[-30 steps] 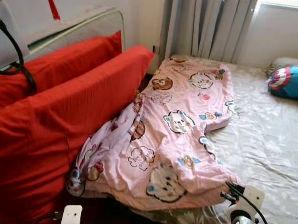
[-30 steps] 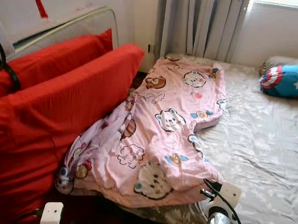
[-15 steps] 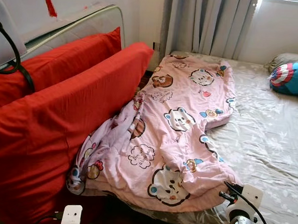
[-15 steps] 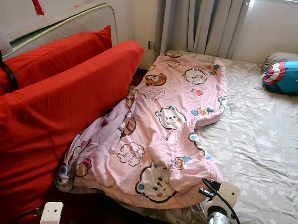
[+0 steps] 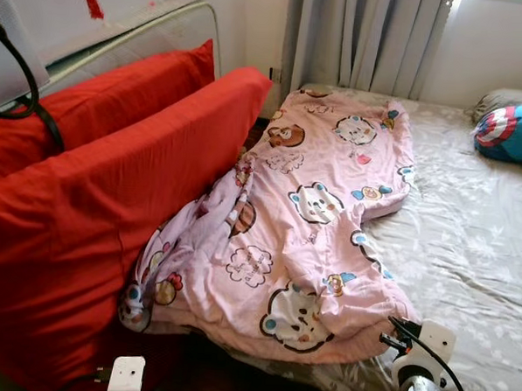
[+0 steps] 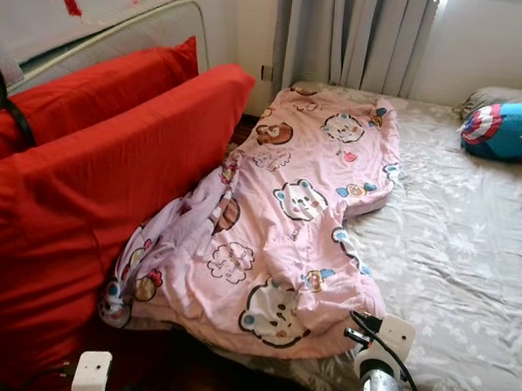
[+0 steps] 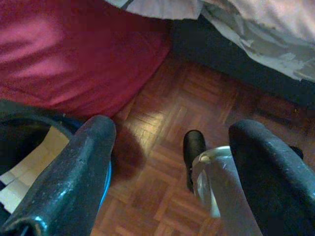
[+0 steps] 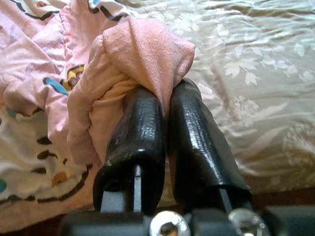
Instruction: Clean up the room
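Note:
A pink cartoon-print blanket lies crumpled along the left side of the bed, and its left edge spills down toward the floor. My right gripper is at the blanket's near corner and is shut on a bunched fold of the pink cloth. That arm's wrist shows at the bed's near edge. My left gripper hangs low over the wooden floor beside the red cushion. It is open with nothing between its fingers.
Two big red cushions lean upright at the left against a metal frame. The bed has a grey floral sheet. A blue star-shield pillow lies at the far right. Grey curtains hang behind.
The camera has shifted slightly. The blanket's near corner lies much as before at my right gripper. The left arm has moved a little.

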`<state>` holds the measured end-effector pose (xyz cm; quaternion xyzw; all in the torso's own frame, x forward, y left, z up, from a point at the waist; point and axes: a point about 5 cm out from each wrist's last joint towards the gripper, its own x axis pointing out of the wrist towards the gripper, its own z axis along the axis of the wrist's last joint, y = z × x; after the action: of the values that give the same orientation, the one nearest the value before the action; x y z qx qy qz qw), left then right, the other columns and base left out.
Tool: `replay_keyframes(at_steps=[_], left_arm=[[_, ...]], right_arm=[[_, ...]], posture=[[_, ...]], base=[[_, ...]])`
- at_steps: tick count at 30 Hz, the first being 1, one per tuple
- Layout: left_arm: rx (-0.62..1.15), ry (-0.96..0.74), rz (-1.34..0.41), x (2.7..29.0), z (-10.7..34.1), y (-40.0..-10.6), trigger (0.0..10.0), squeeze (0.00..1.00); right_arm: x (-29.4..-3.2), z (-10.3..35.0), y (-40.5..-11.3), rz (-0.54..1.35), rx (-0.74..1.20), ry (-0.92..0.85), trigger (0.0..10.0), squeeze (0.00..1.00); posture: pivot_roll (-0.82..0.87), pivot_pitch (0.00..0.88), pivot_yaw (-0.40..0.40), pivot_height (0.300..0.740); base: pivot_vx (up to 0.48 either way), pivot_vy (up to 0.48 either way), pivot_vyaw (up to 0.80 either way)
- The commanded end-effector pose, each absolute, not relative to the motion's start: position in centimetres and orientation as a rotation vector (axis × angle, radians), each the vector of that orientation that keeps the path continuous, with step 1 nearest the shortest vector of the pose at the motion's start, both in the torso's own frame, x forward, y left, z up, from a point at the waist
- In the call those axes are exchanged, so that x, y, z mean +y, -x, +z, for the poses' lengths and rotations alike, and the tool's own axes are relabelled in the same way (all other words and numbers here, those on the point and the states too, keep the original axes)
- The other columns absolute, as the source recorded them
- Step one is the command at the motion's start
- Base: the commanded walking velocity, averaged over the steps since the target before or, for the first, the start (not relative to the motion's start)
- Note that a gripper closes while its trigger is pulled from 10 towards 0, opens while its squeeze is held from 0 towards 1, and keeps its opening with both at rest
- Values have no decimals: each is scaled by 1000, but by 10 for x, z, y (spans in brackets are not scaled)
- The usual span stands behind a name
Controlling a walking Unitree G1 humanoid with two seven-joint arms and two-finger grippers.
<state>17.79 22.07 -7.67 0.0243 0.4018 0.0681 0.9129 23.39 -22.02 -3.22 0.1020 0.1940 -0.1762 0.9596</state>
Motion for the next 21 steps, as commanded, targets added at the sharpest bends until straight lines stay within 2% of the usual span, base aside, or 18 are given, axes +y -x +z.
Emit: replay_keyframes(at_steps=[1,13,21], left_arm=[[843,-54,141,222,-79,-173,10000,0],[843,-59,140,222,-78,-174,10000,0],[857,-75,130,222,-80,-172,10000,0]], right_arm=[[-223,-29,-236,-364,374,-199,10000,0],[-223,-29,-236,-374,369,-198,10000,0],[-235,-21,-239,-431,324,-168,10000,0]], posture=[[-2,0,0,740],[-1,0,2,740],[-3,0,4,740]], base=[[-345,0,0],[-310,0,0],[0,0,0]])
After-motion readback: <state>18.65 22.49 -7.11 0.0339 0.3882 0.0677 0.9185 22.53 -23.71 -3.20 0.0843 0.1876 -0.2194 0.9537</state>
